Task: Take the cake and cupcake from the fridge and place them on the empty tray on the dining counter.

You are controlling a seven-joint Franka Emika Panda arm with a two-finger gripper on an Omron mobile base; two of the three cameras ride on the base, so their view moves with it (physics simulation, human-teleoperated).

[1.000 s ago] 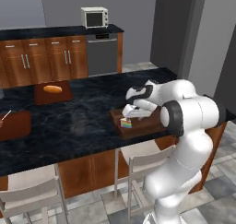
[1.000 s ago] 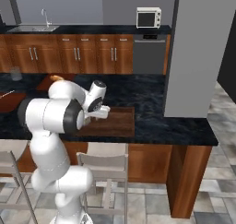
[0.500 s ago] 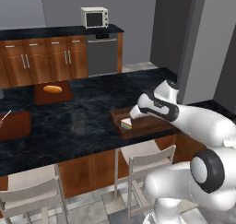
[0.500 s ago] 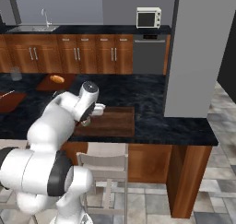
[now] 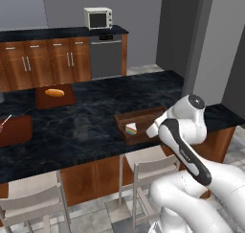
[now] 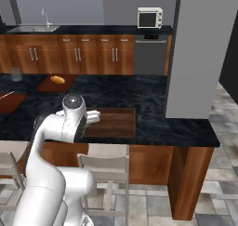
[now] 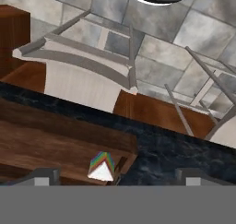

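The cake [image 5: 130,128], a white-frosted wedge with rainbow layers, sits in the near left corner of the brown wooden tray [image 5: 146,118] on the black marbled dining counter [image 5: 81,126]. In the hand view my gripper [image 7: 117,177] is open near the cake [image 7: 102,167], which lies free at the tray's [image 7: 55,140] corner. Nothing is held between the grey fingertips [image 7: 41,175]. From the right base view the white hand [image 6: 91,116] hovers at the left edge of the tray [image 6: 114,123]. The cupcake is out of view. I cannot tell whether the tall grey block [image 6: 195,48] is the fridge.
Pale stools [image 5: 148,165] stand under the counter's front edge, right below the hand [image 7: 78,57]. A flat board with a bread loaf [image 5: 55,95] lies far left, with another brown board [image 5: 14,129] nearer. The microwave [image 5: 98,17] tops the back cabinets.
The hand has drawn back from the tray toward the counter's front edge as the arm swung round. The cake has stayed where it lay in the tray.
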